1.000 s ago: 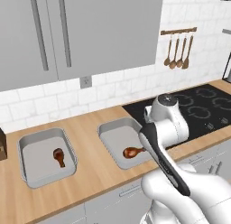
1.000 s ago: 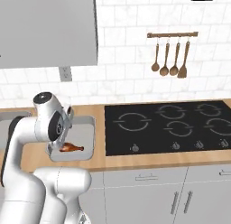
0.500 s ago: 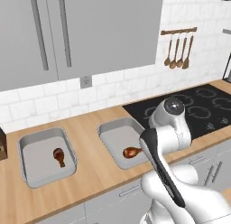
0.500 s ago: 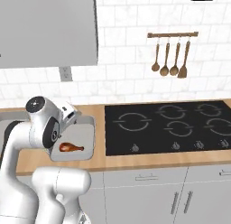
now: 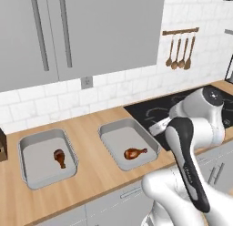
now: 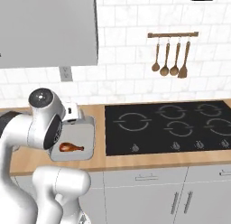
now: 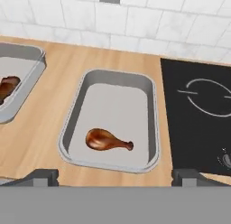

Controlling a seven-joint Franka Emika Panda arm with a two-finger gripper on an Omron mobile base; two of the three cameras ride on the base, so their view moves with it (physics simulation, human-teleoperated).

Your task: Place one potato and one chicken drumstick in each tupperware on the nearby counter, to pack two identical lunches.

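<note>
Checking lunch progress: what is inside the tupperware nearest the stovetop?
One chicken drumstick lies on the floor of that tupperware, thin bone end toward the stovetop. No potato is in it. The hand view shows the whole floor uncovered.

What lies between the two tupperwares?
Only a bare strip of wooden counter between the left tupperware and the right tupperware, seen in the left base view.

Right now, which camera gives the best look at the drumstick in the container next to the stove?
The hand view: the chicken drumstick lies whole and large in its tupperware, bone end toward the stovetop. The left base view shows it smaller; in the right base view the arm hides part of the tupperware.
</note>
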